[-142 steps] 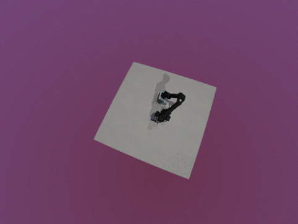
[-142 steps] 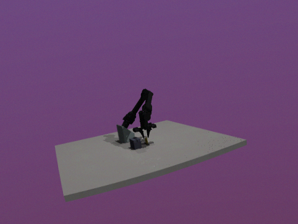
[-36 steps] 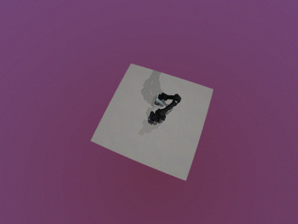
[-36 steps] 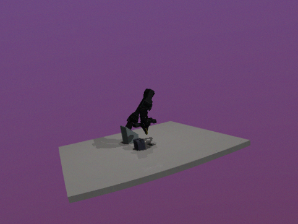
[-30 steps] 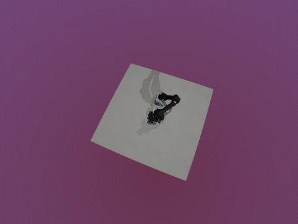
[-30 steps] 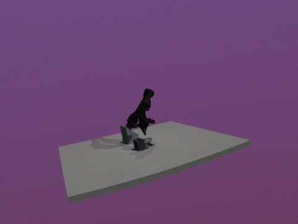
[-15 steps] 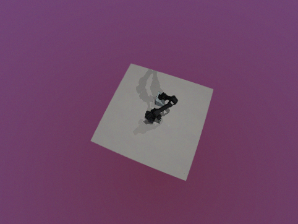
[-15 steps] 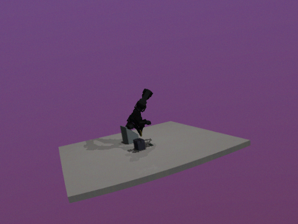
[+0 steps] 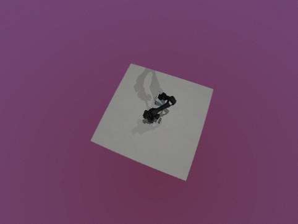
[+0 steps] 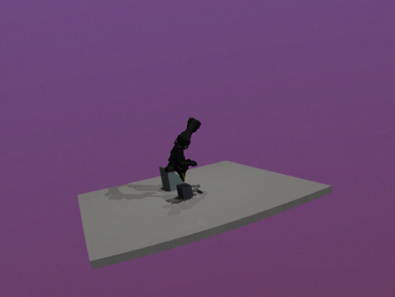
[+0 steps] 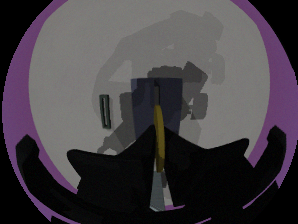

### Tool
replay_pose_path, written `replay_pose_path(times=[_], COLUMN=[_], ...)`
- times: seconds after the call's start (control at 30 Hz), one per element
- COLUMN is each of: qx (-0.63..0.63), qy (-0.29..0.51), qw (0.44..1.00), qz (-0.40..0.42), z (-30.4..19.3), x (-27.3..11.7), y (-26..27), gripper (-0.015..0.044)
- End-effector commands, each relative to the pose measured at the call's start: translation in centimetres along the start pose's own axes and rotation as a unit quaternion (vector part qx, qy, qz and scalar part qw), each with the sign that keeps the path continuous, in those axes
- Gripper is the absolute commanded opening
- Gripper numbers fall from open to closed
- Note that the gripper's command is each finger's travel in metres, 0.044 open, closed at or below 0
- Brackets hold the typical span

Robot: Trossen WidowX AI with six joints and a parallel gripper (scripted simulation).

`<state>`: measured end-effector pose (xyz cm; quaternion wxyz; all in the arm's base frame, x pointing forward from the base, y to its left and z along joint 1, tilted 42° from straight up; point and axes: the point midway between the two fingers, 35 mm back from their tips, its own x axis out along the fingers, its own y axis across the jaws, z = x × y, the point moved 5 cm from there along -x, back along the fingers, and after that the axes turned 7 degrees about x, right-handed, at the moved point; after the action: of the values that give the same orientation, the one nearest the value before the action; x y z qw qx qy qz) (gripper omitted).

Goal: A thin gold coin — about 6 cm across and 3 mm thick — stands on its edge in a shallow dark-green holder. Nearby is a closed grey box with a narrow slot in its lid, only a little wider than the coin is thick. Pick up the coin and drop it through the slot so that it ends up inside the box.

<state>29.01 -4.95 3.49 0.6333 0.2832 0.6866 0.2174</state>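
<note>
Both fingers of the gripper (image 11: 160, 165) pinch the coin (image 11: 160, 131), seemingly above the box (image 11: 157, 106).

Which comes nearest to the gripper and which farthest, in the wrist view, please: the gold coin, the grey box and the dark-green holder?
1. Gold coin: edge-on between the fingers of the gripper, which is shut on it.
2. Grey box: straight ahead under the coin, its slot in line with the coin's edge.
3. Dark-green holder: off to the left on the table, beside the box.
</note>
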Motion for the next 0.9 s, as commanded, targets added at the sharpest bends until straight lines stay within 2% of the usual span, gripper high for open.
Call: replay_pose_path(times=[0.0, 0.87], qx=[0.002, -0.003], qy=[0.0, 0.0], qw=[1.0, 1.0], qz=[0.0, 0.002], z=[-0.04, 0.22], x=[-0.02, -0.08], y=[0.06, -0.35], gripper=[0.0, 0.0])
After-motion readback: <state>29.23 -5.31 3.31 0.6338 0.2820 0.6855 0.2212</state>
